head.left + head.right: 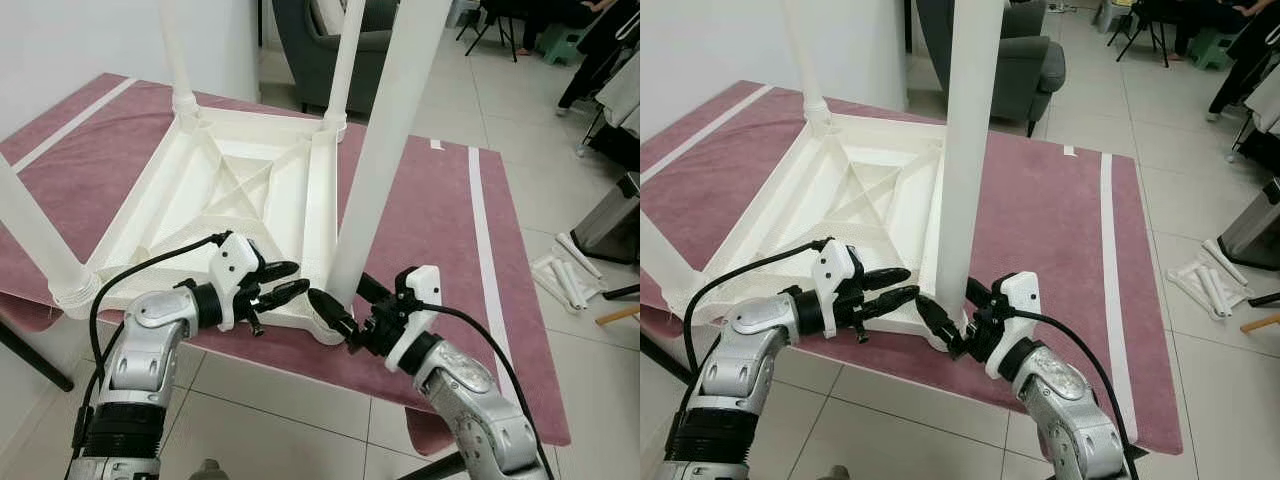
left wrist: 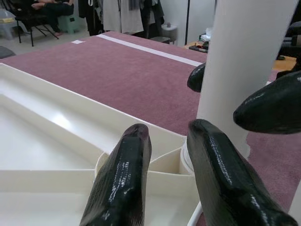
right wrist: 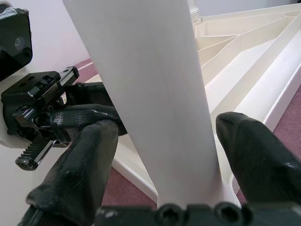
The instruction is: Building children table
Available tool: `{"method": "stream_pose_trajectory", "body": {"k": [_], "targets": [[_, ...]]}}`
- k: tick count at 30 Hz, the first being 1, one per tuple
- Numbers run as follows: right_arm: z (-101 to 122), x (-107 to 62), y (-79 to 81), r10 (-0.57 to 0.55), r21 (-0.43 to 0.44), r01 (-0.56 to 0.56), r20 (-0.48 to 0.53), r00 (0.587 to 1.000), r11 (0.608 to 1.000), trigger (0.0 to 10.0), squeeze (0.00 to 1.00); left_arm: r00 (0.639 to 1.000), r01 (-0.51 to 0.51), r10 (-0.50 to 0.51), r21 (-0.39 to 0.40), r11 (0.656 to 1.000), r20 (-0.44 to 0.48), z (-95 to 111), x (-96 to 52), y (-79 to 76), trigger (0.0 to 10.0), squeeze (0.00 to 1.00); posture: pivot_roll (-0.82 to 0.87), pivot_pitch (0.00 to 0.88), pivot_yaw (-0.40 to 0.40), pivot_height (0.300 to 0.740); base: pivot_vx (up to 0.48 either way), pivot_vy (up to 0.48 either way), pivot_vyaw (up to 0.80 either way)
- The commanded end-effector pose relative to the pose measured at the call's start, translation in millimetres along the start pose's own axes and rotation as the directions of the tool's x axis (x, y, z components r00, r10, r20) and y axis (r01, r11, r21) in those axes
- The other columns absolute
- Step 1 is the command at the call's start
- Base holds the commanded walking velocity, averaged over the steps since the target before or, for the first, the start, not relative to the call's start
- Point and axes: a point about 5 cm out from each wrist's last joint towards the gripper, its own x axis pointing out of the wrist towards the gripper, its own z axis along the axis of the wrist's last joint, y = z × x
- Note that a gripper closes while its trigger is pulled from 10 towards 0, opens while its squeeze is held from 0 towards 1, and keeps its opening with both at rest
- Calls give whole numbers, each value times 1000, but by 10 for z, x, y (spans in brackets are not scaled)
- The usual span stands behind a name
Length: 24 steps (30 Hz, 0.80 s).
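Upturned white table (image 1: 250, 190) lies on maroon mat (image 1: 420, 220). Right gripper (image 1: 345, 315) straddles near corner leg (image 1: 385, 140), fingers spread, apparently not clamped. Left gripper (image 1: 290, 282) reaches in beside socket, 2 fingers (image 2: 122, 183) slightly parted, holding nothing.

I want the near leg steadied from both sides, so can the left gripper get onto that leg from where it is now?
Probably yes. The left gripper sits beside the near leg, fingers open, nothing between them. The right gripper straddles the base, so grip higher.
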Motion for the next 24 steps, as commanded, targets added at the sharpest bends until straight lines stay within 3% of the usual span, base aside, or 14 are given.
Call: {"method": "stream_pose_trajectory", "body": {"k": [1, 3, 8, 11, 13, 15, 19, 24], "targets": [[15, 7, -26, -5, -13, 5, 3, 1000, 1000, 10000, 0, 863, -504, 501, -27, 863, -65, -121, -80, 261, 10000, 0, 140, 0, -43, 740, 0, 0, 0], [15, 7, -26, -5, -13, 5, 3, 1000, 1000, 10000, 0, 863, -504, 501, -27, 863, -65, -121, -80, 261, 10000, 0, 140, 0, -43, 740, 0, 0, 0], [29, 30, -48, -1, -26, 1, 1, 1000, 1000, 10000, 0, 807, -579, 568, -24, 815, -164, -321, -51, 378, 10000, 0, 139, 0, -43, 740, 0, 0, 0], [36, 49, -54, 4, -35, -4, 0, 1000, 999, 10000, 0, 800, -586, 569, -45, 809, -190, -417, -11, 394, 10000, 0, 136, 0, -43, 740, 0, 0, 0], [48, 68, -54, 11, -39, -11, 2, 1000, 999, 10000, 0, 804, -581, 554, -87, 809, -214, -525, 27, 360, 10000, 0, 132, 0, -40, 740, 0, 0, 0], [48, 68, -54, 11, -39, -11, 2, 1000, 999, 10000, 0, 804, -581, 554, -87, 809, -214, -525, 27, 360, 10000, 0, 132, 0, -40, 740, 0, 0, 0], [84, 94, -40, 39, -57, -39, 1, 999, 998, 10000, 0, 806, -573, 539, -91, 815, -244, -727, 38, 238, 10000, 0, 119, 0, -38, 740, 0, 0, 0], [119, 97, -59, 55, -76, -55, -4, 998, 996, 10000, 0, 820, -553, 524, -83, 829, -230, -734, 66, 196, 10000, 0, 120, 0, -43, 740, 0, 0, 0]]}}
